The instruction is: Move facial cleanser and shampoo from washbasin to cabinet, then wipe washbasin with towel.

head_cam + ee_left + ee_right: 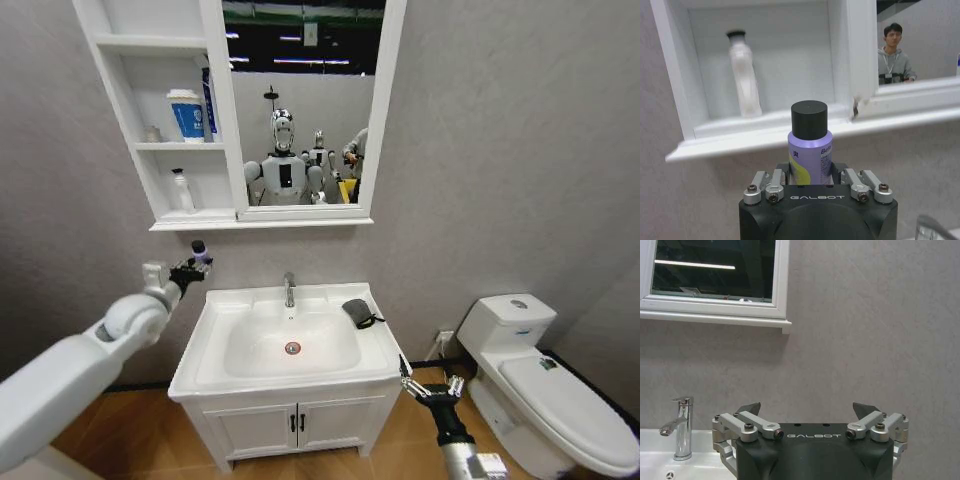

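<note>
Progress looks to be about halfway through the moving stage. The left gripper (pixel 190 268) is raised left of the washbasin (pixel 215 345), just below the cabinet (pixel 128 95), its fingers clamped on a purple bottle (pixel 810 155) with a black cap; I cannot read enough of the label to say whether it is the cleanser or the shampoo. From the left wrist view the bottle stands upright, near the front edge of the lowest shelf (pixel 735 125) and not yet on it.

A white bottle (pixel 181 190) already stands on that lowest shelf, near the left wall, possibly the first item delivered. A blue-and-white container (pixel 187 115) sits on the middle shelf above.

The washbasin carries the chrome tap (pixel 289 290) at the far rim and the towel (pixel 357 312) at the far right corner, apparently untouched. So placing the purple bottle remains, then the whole wiping step.

The right gripper (pixel 432 387) hangs low at the near right corner of the basin, fingers spread and holding nothing.
</note>
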